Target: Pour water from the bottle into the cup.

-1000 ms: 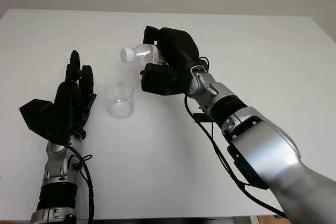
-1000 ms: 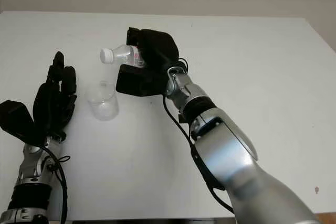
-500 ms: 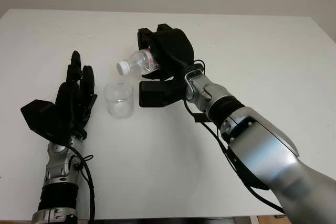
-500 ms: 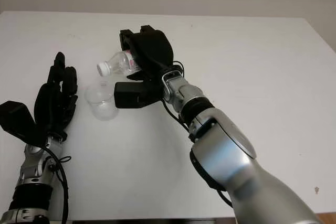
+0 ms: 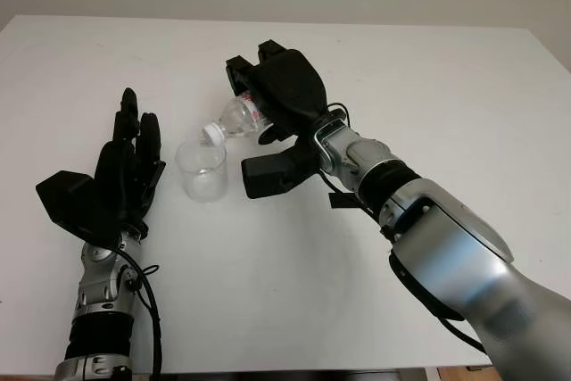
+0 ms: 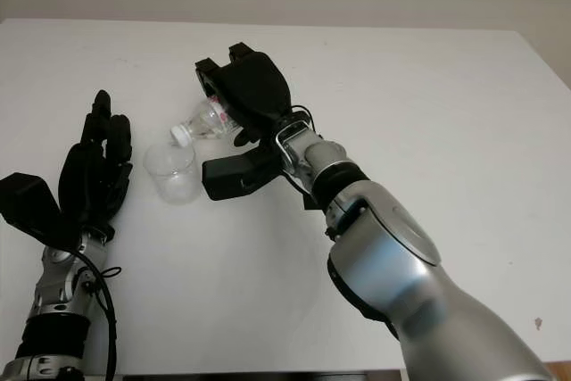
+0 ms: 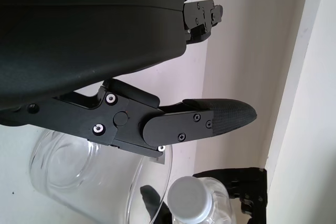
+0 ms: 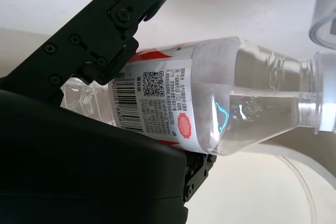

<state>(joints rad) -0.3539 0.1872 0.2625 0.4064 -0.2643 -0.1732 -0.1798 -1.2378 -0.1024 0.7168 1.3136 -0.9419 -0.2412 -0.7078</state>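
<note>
The right hand (image 5: 281, 109) is clamped on the bottle (image 5: 239, 119), its fingers wrapped round the labelled body above the white surface (image 5: 428, 86). The bottle is tipped neck-down toward the robot's left, with its white cap (image 5: 211, 132) still on and sitting just over the near rim of the cup (image 5: 202, 169). In the right wrist view the bottle (image 8: 210, 103) lies almost level across the palm, the barcode and red-edged label facing out, and the water inside has run toward the neck; a finger (image 8: 113, 22) presses on the labelled part. The cup's rim (image 8: 328, 14) appears at the edge of that view, close to the cap end.

The cup is clear, upright, and stands on the surface between the 2 hands, nearer the left one. Whether it holds any water cannot be told.

The left hand (image 5: 125, 171) is open and holds nothing. It is raised beside the cup on the robot's left, close to it but apart. In the left wrist view one finger (image 7: 202, 121) reaches out above the cup (image 7: 79, 174), with the capped bottle top (image 7: 191, 200) just beside the cup's rim.
</note>
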